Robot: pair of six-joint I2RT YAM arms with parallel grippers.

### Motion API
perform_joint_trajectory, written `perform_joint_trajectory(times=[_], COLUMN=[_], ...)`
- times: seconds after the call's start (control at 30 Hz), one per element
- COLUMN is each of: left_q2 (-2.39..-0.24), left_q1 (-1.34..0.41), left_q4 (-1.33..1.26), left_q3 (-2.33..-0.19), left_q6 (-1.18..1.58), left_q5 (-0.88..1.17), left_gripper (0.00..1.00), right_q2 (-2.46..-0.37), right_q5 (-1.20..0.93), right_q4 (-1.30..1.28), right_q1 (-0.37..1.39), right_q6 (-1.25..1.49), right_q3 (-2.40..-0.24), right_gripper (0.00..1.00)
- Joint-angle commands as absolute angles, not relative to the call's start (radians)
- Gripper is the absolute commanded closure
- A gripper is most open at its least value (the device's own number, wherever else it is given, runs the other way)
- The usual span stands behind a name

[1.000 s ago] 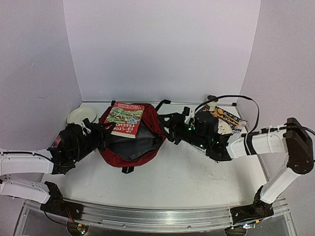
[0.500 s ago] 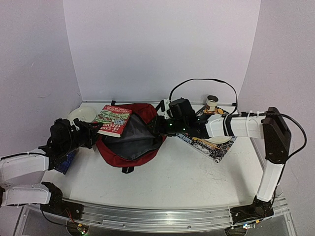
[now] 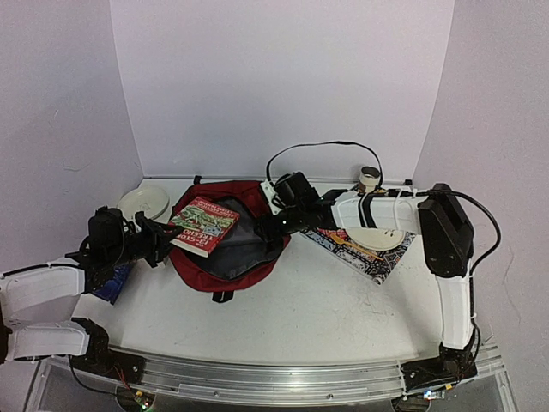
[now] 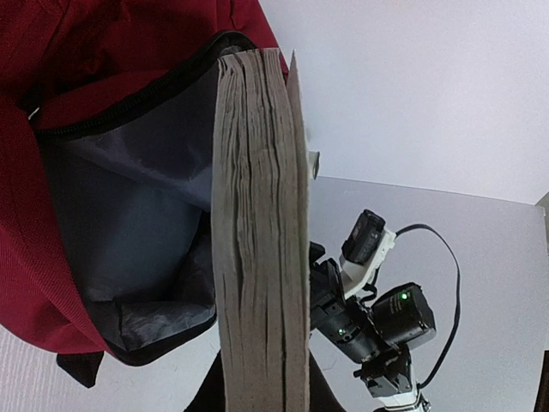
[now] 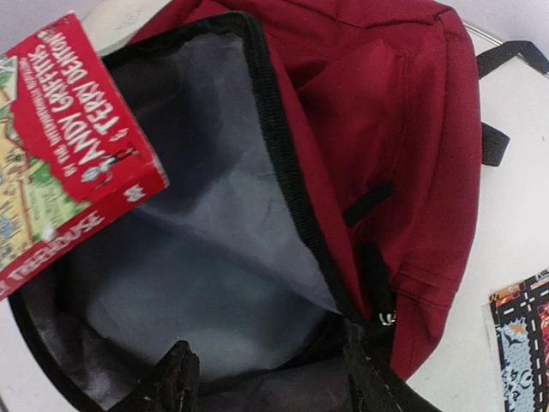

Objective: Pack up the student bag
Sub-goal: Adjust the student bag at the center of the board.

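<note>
The student bag [image 3: 225, 257], dark red with a grey lining [image 5: 214, 240], lies open in the middle of the table. My left gripper [image 3: 163, 240] is shut on a red paperback book [image 3: 204, 225] and holds it tilted over the bag's left rim. In the left wrist view the book's page edge [image 4: 262, 215] stands upright in front of the bag [image 4: 51, 215], and the fingers are mostly hidden behind it. My right gripper [image 3: 273, 225] is open at the bag's right rim. Its fingers [image 5: 176, 382] stand wide apart over the lining, next to the zipper edge. The book's corner [image 5: 60, 146] reaches over the opening.
A white bowl [image 3: 143, 202] sits behind the left arm. A patterned placemat [image 3: 343, 245] with a white plate [image 3: 377, 238] on it lies right of the bag. A small roll [image 3: 370, 178] stands at the back right. A blue item [image 3: 111, 283] lies under the left arm.
The left arm has brought the book down from the bag's top and tipped it over the opening. The right gripper has swung left to the bag's right rim and its jaws have stayed wide open.
</note>
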State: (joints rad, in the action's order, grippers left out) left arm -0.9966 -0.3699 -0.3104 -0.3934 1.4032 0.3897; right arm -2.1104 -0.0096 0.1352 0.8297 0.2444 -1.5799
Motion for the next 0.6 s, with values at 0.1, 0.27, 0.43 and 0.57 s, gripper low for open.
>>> perform_joint_trajectory(times=[0.1, 0.27, 0.43, 0.57], left_q2=[-0.961, -0.939, -0.883, -0.829], left_q1=[-0.362, -0.362, -0.362, -0.362], left_q4=[-0.247, -0.091, -0.054, -0.027], left_q3=[-0.506, -0.571, -0.555, -0.526], left_q6=[1.287, 1.204, 1.233, 1.266], left_q5=[0.418, 0.386, 0.387, 0.399], left_gripper=[1.00, 1.00, 1.00, 1.00], right_q2=[-2.156, -2.145, -2.121, -2.068], right_q5=[0.126, 0.142, 0.107, 0.122], right_q4=[-0.019, -0.074, -0.078, -0.084], right_q1=[0.814, 0.813, 0.817, 0.842], right_q6=[0.258, 0.334, 0.375, 0.438], right_q3=[-1.609, -1.566, -1.508, -1.449], right_gripper=[0.37, 0.40, 0.60, 0.89])
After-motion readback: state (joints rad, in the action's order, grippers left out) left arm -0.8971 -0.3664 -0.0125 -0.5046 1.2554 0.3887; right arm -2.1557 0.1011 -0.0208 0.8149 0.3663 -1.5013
